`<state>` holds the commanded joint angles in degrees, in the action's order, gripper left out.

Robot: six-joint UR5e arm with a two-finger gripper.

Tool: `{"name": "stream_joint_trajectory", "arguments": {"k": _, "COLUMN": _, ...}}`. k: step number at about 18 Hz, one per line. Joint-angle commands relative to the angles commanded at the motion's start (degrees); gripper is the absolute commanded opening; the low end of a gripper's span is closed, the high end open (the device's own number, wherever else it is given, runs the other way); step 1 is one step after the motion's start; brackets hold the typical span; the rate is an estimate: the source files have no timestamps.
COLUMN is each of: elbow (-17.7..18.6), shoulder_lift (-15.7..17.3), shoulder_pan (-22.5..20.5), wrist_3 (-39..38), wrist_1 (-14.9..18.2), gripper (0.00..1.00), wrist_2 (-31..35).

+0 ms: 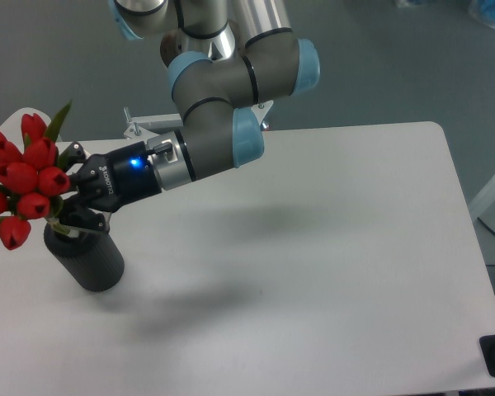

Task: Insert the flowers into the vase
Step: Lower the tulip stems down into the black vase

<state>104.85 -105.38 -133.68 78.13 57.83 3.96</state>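
Jaws [66, 191] grip the flowers [21, 180] above the vase [87, 256]; label unreadable.

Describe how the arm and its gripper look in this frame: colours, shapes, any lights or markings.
The arm is built of grey cylindrical links with light blue caps at the joints and a silver tube section at the top. A silver wrist ring leads to the black gripper, which carries small white lettering, too small to read, and a glowing blue light on its body. No loose cables show.

One vase [89, 257] — one bunch of flowers [21, 183].
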Motion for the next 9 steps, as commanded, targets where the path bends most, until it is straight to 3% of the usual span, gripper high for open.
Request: {"name": "stream_joint_trajectory", "arguments": {"k": 9, "elbow": 6.5, "shoulder_lift": -0.18, "shoulder_pan": 0.0, "wrist_3": 10.55, "wrist_1": -0.09, "gripper": 0.1, "wrist_2": 0.0}}
